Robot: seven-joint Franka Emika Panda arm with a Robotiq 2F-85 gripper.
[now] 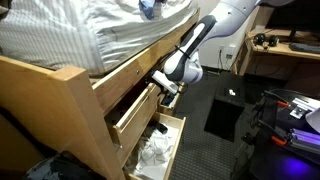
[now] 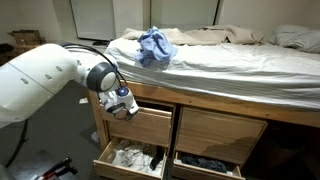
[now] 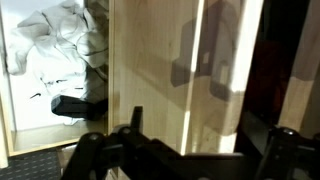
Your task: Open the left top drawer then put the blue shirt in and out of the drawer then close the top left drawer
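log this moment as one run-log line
step: open drawer | gripper: open, holding nothing, at front of wide light-blond wood top drawer, partly pulled out | soft light-blue cloth shirt: crumpled on bed, untouched

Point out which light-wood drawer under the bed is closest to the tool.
The upper light-wood drawer directly above the open lower drawer holding white clothes; the open tool is at its top corner, the other drawers lie farther off.

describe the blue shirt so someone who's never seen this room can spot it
Find the big wooden bed with drawers under it. On its pale striped bedding, near the front edge above the left top drawer, lies a crumpled heap: the blue shirt. It is the only blue thing on the bedding.
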